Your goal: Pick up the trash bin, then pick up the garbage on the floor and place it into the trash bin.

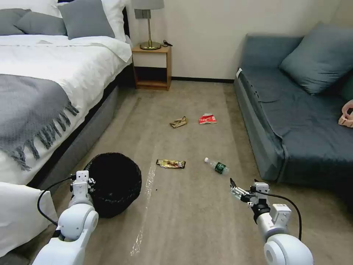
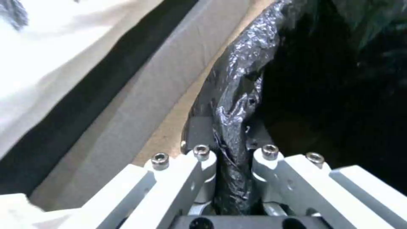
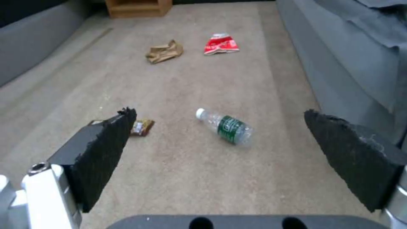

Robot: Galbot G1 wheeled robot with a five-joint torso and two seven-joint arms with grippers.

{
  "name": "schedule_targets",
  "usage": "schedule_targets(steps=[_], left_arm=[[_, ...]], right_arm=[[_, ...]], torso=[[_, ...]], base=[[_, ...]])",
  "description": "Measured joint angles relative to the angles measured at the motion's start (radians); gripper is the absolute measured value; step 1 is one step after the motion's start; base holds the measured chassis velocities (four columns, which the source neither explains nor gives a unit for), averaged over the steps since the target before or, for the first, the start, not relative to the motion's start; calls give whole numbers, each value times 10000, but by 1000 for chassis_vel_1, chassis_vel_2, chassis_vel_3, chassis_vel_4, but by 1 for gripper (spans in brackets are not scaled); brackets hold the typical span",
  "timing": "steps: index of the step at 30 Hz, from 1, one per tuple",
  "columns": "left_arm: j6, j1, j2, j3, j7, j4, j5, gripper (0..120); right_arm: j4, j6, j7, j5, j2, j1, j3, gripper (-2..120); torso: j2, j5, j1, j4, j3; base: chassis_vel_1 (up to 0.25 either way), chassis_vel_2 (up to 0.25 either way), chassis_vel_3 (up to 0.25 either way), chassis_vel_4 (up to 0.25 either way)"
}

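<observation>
The trash bin (image 1: 114, 184), lined with a glossy black bag, is beside the bed at the lower left. My left gripper (image 1: 84, 181) is at its near rim. In the left wrist view it (image 2: 231, 148) is shut on the bag-covered rim (image 2: 237, 95). My right gripper (image 1: 235, 191) hovers open above the floor. The garbage lies ahead of it: a clear green-labelled bottle (image 1: 217, 166) (image 3: 229, 128), a yellow-brown snack wrapper (image 1: 171, 163) (image 3: 142, 126), a tan paper scrap (image 1: 178, 122) (image 3: 164, 52) and a red-and-white packet (image 1: 207, 119) (image 3: 220, 44). The bottle lies just beyond the open right gripper (image 3: 219, 112).
A bed (image 1: 44, 84) with a grey fringed throw runs along the left. A blue-grey sofa (image 1: 294, 121) lines the right. A wooden nightstand (image 1: 152, 66) with a lamp stands at the far wall. Beige carpet stretches between bed and sofa.
</observation>
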Motion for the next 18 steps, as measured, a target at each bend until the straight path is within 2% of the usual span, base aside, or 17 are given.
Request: schedule_targets(steps=[8, 13, 18], left_arm=[[-317, 558, -14, -181, 51, -667, 555, 4], [-676, 1035, -48, -241, 146, -1333, 1216, 4], [-771, 1270, -68, -274, 188, -1847, 1483, 4]], right_arm=[[-15, 77, -35, 43, 11, -16, -67, 100], [-32, 203, -36, 81, 39, -74, -31, 100], [-35, 279, -37, 96, 71, -94, -26, 100]], torso=[[0, 0, 0, 0, 0], [1, 1, 0, 0, 0], [0, 1, 0, 0, 0]], base=[[0, 0, 0, 0], [0, 0, 0, 0], [0, 0, 0, 0]])
